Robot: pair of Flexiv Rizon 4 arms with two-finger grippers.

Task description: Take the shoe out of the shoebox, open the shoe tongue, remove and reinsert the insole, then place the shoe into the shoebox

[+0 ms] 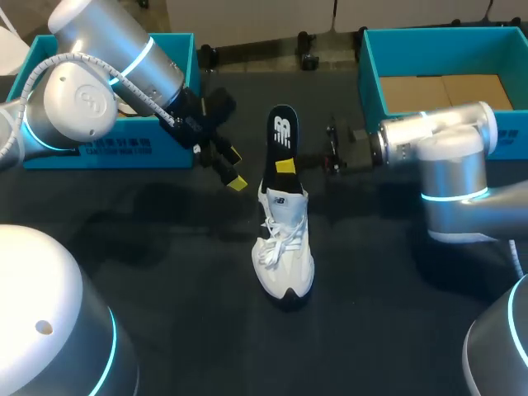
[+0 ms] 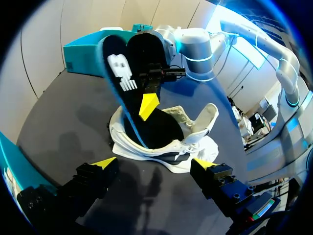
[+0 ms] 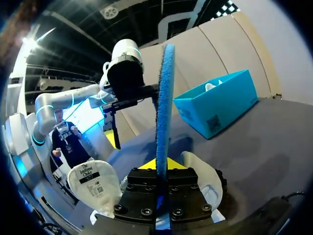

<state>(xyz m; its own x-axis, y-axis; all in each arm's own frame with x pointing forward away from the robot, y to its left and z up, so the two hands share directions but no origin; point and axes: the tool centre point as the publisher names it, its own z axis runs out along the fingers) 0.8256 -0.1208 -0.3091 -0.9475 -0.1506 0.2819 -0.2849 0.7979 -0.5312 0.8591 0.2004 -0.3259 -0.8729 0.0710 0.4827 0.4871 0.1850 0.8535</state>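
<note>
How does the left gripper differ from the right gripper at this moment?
The left gripper is open and empty; the right gripper is shut on the insole. The left gripper hangs beside the shoe, apart from it; the right gripper holds the insole upright, with its lower end in the shoe's opening. Both have yellow tips.

Head overhead; wrists close, opposite sides; share shoe (image 1: 285, 247).

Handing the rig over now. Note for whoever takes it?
Left claw: open, empty, beside the shoe.
Right claw: shut on the insole, upright, lower end in the shoe.
Done: shoe out on the table, tongue open.
Left: finish the insole (coming out or going back, cannot tell), then shoe into a box.
</note>
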